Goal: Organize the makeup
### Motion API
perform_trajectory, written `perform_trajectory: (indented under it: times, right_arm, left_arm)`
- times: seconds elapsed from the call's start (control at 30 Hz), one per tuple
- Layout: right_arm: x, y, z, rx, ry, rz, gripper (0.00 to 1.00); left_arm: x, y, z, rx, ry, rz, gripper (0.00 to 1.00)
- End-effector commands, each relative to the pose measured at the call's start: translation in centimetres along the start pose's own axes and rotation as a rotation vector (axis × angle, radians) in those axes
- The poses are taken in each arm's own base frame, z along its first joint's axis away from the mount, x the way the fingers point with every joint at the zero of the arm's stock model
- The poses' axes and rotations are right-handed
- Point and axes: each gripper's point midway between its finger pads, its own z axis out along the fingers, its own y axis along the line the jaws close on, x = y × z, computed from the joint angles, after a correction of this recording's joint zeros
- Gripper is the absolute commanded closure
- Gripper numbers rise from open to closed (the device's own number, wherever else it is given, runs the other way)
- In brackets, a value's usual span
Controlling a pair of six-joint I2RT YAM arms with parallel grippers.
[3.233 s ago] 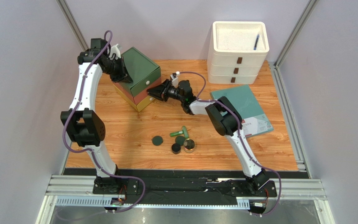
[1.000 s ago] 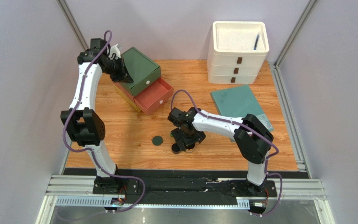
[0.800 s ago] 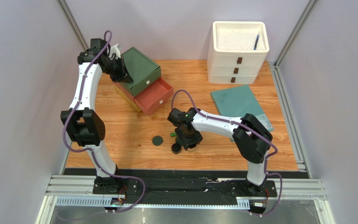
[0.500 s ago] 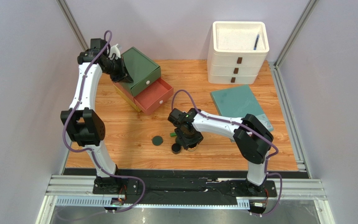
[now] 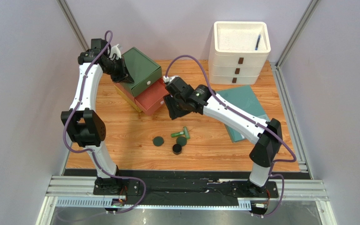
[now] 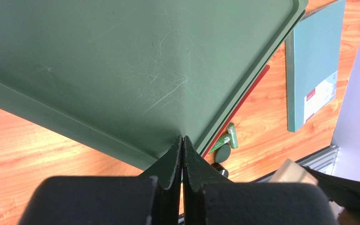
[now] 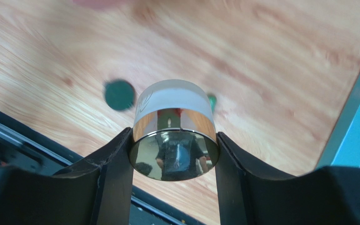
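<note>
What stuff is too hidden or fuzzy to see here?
Right wrist view: the bright green tube sits mostly behind the gold-rimmed round jar; the wooden table is blurred.
Top view: the right end effector covers that jar.
Left wrist view: the dark green box top fills most of the frame.

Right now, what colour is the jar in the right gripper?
The jar is frosted white above a mirrored gold band; clearest in right wrist view.

White arms (image 5: pixel 84 86), black joints (image 5: pixel 84 127) and jaws, purple cables (image 5: pixel 186 57).
</note>
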Motion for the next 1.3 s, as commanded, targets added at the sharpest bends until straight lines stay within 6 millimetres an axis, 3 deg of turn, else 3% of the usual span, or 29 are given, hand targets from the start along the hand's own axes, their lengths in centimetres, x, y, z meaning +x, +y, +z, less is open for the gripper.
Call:
perform_trajectory:
  times: [0.0,0.1,0.13,0.2,0.23,0.37,0.5,0.63,0.97,1.07,1.1,1.13,1.17,1.27]
  right_arm:
    - [-8.0,2.6,0.0,-0.083,-0.18,-0.01,1.0]
    - [-9.8,3.0,2.2,-0.096,-0.187,0.002,1.0]
    - [-11.8,3.1,1.4,-0.11,-0.237,0.022,1.0]
    - [-12.7,3.0,3.0,-0.124,-0.239,0.049,1.0]
    - [-13.9,3.1,2.7,-0.134,-0.269,0.064,1.0]
    - [-15.3,2.3,4.8,-0.16,-0.285,0.124,1.0]
    - [-16.3,0.9,6.5,-0.165,-0.297,0.196,1.0]
    - [-16.9,0.7,7.5,-0.187,-0.315,0.222,1.0]
    - [-17.2,1.7,8.7,-0.246,-0.311,0.241,0.98]
    - [-16.2,1.7,9.8,-0.245,-0.274,0.244,0.84]
    - [-16.1,1.6,10.0,-0.24,-0.267,0.249,0.65]
    - [-15.8,1.5,10.2,-0.236,-0.259,0.251,0.57]
    - [-15.9,1.5,10.1,-0.235,-0.26,0.251,0.43]
    - [-16.3,1.2,9.4,-0.222,-0.28,0.253,0.25]
  left_arm:
    - [4.2,4.4,2.0,-0.152,0.177,-0.039,1.0]
    - [4.2,4.4,2.0,-0.149,0.177,-0.039,1.0]
    - [4.1,4.4,1.9,-0.149,0.175,-0.039,1.0]
    - [4.2,4.5,2.0,-0.152,0.181,-0.042,1.0]
    - [4.3,4.5,1.9,-0.152,0.182,-0.041,1.0]
    - [4.3,4.5,1.9,-0.155,0.182,-0.041,1.0]
    - [4.3,4.5,1.9,-0.159,0.182,-0.039,1.0]
    - [4.4,4.6,2.0,-0.162,0.185,-0.038,1.0]
    - [4.5,4.8,1.8,-0.17,0.191,-0.041,1.0]
    - [4.5,4.7,1.9,-0.167,0.191,-0.041,1.0]
    - [4.5,4.7,1.8,-0.166,0.188,-0.04,1.0]
    - [4.5,4.8,1.9,-0.168,0.192,-0.041,1.0]
    - [4.6,4.8,1.9,-0.167,0.192,-0.043,1.0]
    - [4.5,4.7,1.9,-0.166,0.193,-0.04,1.0]
